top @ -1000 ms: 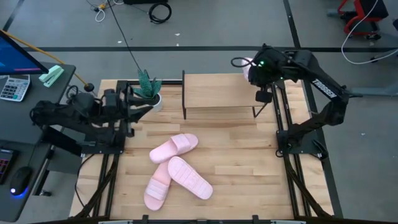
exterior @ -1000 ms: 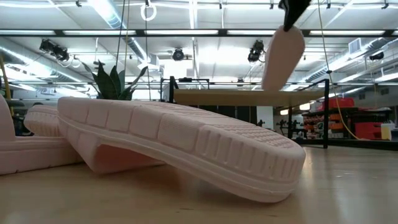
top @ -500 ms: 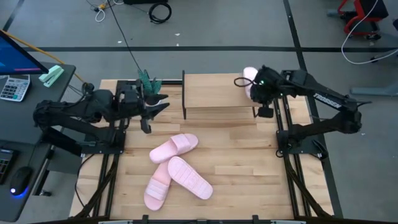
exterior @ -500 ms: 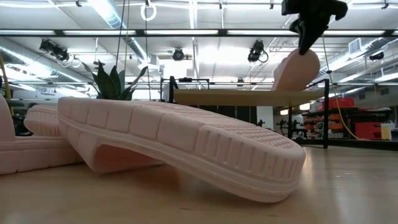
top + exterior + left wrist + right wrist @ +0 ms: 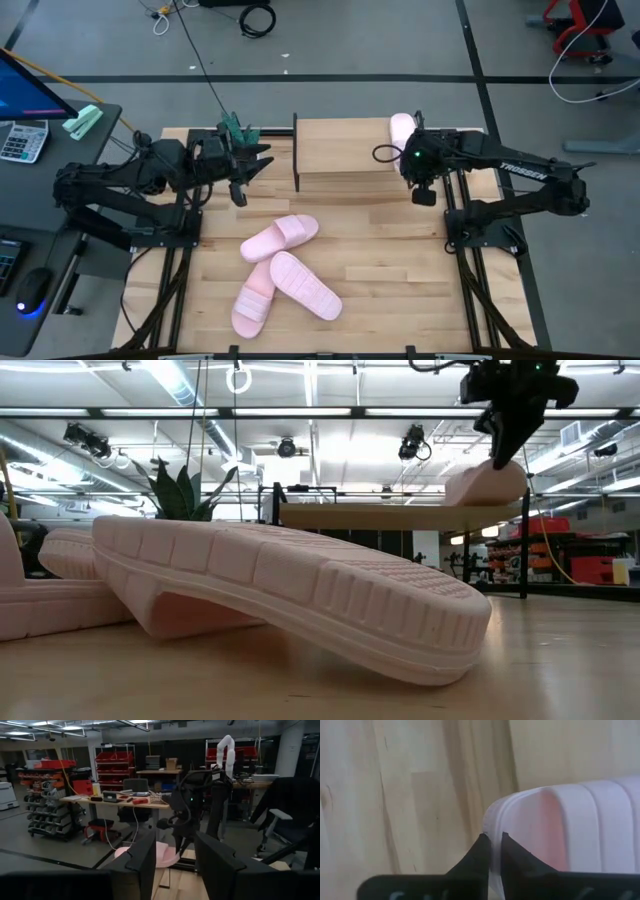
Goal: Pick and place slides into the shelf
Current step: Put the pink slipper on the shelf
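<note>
My right gripper (image 5: 412, 150) is shut on a pale pink slide (image 5: 402, 127) that lies on the right end of the shelf's wood top (image 5: 345, 145), as the low view also shows (image 5: 485, 484). Three more pink slides lie in a loose heap on the table: one (image 5: 281, 236) strap up, one (image 5: 305, 285) sole up across it, one (image 5: 253, 298) under that. My left gripper (image 5: 250, 166) hangs open in the air left of the shelf, beside a potted plant (image 5: 236, 135), touching nothing. My right gripper pinches the slide's sole rim (image 5: 493, 832) at its near end between the two fingertips (image 5: 481, 851). The fingers come from above, slanting down from the table's right side. The slide rests nearly flat on the shelf top (image 5: 400, 515), its held end slightly raised.
The shelf's black frame (image 5: 296, 150) stands at the table's far edge. The plant sits at the shelf's left. A desk with a calculator (image 5: 20, 140) lies beyond the table's left edge. Bare wood shows on the table's right half (image 5: 400, 270).
My right gripper has come down and toward the table's near side, tipping the slide from hanging upright above the shelf to lying on its top. My left arm has reached toward the table's right, bringing its gripper up beside the shelf's left end.
</note>
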`<state>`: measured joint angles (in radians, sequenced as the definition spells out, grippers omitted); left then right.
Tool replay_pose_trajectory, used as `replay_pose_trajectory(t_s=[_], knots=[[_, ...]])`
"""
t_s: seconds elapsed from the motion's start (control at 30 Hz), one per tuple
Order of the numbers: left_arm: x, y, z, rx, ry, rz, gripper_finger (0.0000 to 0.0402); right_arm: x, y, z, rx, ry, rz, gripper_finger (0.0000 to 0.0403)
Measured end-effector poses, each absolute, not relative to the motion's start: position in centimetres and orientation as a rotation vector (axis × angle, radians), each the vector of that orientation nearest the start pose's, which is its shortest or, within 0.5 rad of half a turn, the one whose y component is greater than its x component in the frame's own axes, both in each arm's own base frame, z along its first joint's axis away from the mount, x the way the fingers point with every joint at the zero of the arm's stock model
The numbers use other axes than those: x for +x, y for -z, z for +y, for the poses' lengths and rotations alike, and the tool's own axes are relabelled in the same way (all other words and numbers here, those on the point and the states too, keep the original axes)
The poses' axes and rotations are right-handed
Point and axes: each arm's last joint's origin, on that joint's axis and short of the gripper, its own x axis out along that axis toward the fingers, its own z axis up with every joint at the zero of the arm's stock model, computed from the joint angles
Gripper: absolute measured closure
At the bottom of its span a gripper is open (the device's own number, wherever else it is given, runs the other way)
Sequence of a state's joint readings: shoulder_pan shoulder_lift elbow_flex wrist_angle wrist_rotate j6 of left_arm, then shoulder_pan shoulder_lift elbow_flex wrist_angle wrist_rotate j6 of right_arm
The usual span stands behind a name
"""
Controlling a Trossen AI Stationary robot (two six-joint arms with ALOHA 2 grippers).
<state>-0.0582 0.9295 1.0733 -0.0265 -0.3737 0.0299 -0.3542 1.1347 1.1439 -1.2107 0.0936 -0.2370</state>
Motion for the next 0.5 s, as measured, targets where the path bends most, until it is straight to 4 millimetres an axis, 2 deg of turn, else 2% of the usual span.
replay_pose_trajectory(t_s=[0.23,0.5], knots=[[19.0,-42.1,0.0,0.004,-0.317,-0.110,0.0259,17.6,-30.0,-6.8,-0.007,0.260,1.256,0.0308],[19.0,-42.1,0.0,0.004,-0.317,-0.110,0.0259,17.5,-30.0,-6.8,-0.009,0.262,1.262,0.0270]])
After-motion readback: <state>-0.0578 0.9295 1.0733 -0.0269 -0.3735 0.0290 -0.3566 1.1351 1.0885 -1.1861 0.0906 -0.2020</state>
